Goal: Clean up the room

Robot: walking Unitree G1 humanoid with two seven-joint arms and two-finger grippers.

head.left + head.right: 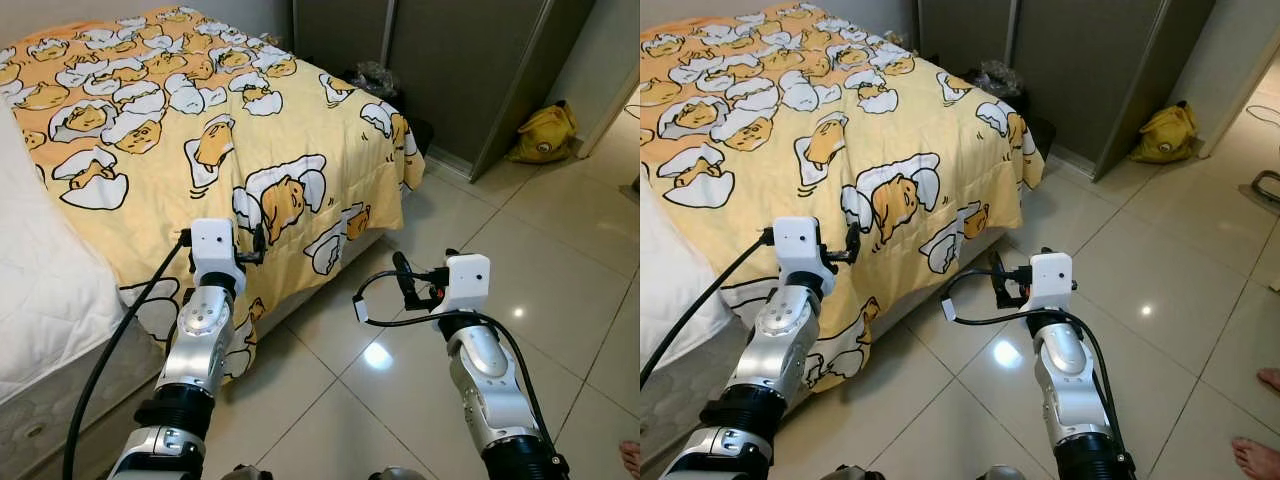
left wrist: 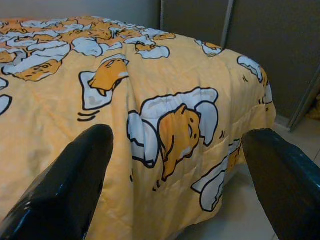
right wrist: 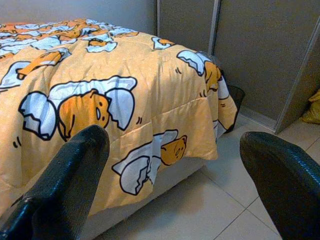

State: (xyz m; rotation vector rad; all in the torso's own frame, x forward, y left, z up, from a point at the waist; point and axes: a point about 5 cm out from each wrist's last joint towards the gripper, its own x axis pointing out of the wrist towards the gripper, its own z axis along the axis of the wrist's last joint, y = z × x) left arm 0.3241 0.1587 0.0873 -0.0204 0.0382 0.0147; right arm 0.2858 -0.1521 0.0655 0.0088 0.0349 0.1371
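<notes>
While both arms are raised toward the bed (image 1: 60, 300), nothing is in either gripper: the left gripper (image 2: 180, 175) has its fingers spread wide with only the yellow egg-print quilt (image 1: 200, 140) between them at a distance, and the right gripper (image 3: 175, 175) is likewise spread and empty, out over the tiled floor (image 1: 540, 290) beside the bed's foot corner. The quilt covers the bed and hangs over its side and foot; its near edge is pulled back, leaving a strip of white mattress (image 1: 40, 280) bare on the robot's left. A yellow bag (image 1: 545, 133) lies on the floor against the wardrobe (image 1: 450, 60), well apart from both arms, and a dark bin (image 1: 375, 80) stands at the bed's far corner.

The risks from here seem to be these: a pinch of loose quilt could slip free or drag the whole cover askew; the black cables (image 1: 110, 350) looping off the wrists could snag the hanging fabric; and a person's bare foot (image 1: 1255, 455) rests near the robot's right, within stepping range.
</notes>
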